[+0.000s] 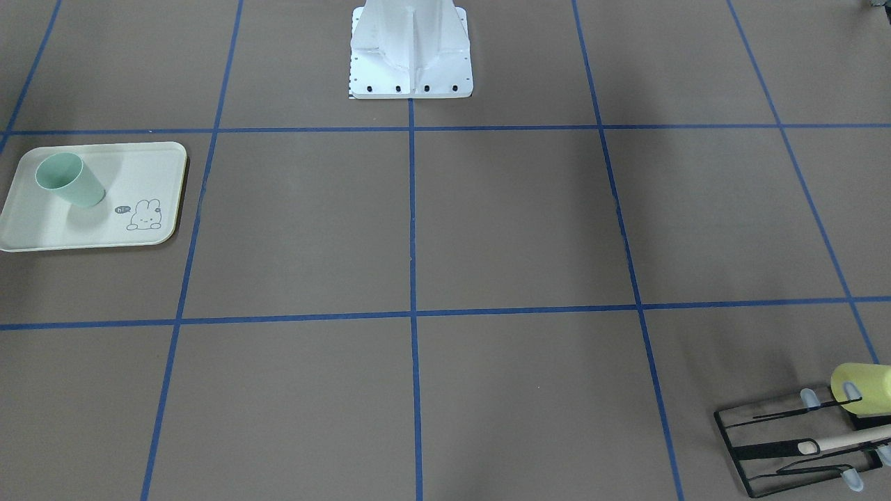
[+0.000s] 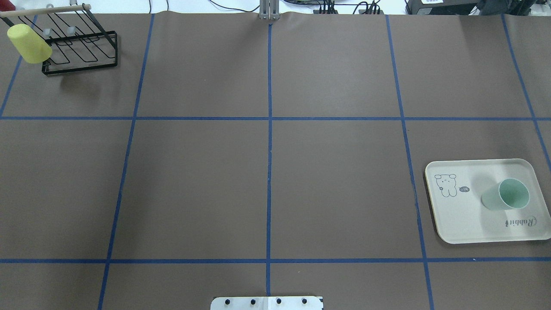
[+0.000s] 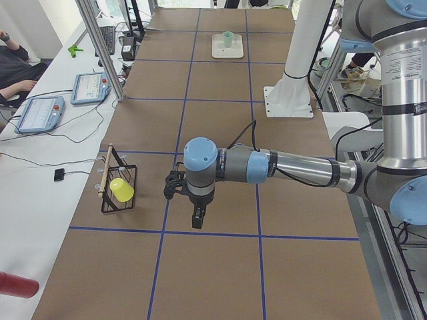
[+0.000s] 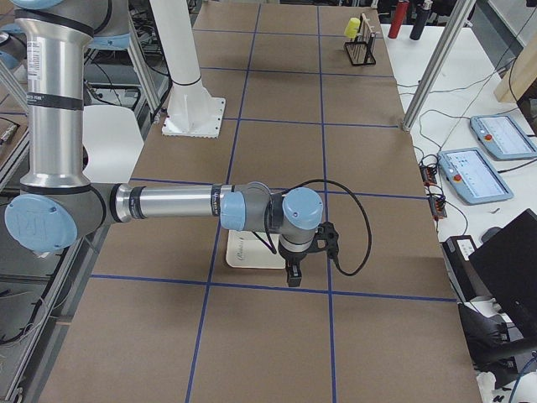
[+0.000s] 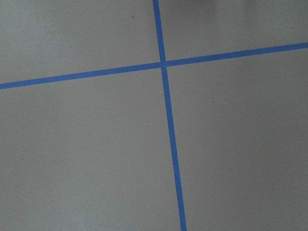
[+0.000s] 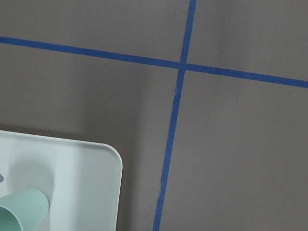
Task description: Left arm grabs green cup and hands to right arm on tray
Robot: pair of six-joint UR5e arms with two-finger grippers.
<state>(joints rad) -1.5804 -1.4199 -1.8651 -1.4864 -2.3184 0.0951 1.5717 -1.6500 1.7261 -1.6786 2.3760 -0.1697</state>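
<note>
The pale mint-green cup (image 1: 69,179) stands upright, mouth up, on the cream-white Rabbit tray (image 1: 104,229). Cup (image 2: 506,194) and tray (image 2: 456,215) sit at the right edge of the overhead view. No gripper touches the cup. The left gripper (image 3: 196,217) shows only in the exterior left view, hanging over bare table far from the tray; I cannot tell if it is open. The right gripper (image 4: 292,274) shows only in the exterior right view, above the table beside the tray (image 4: 243,252); I cannot tell its state. The right wrist view shows the cup (image 6: 21,209) and a tray corner (image 6: 72,168).
A black wire rack (image 2: 82,47) with a yellow-green cup (image 2: 28,38) hung on it stands at the far left corner, also seen in the front view (image 1: 786,445). The robot's white base (image 1: 411,56) is at the near middle edge. Blue tape lines grid the brown table.
</note>
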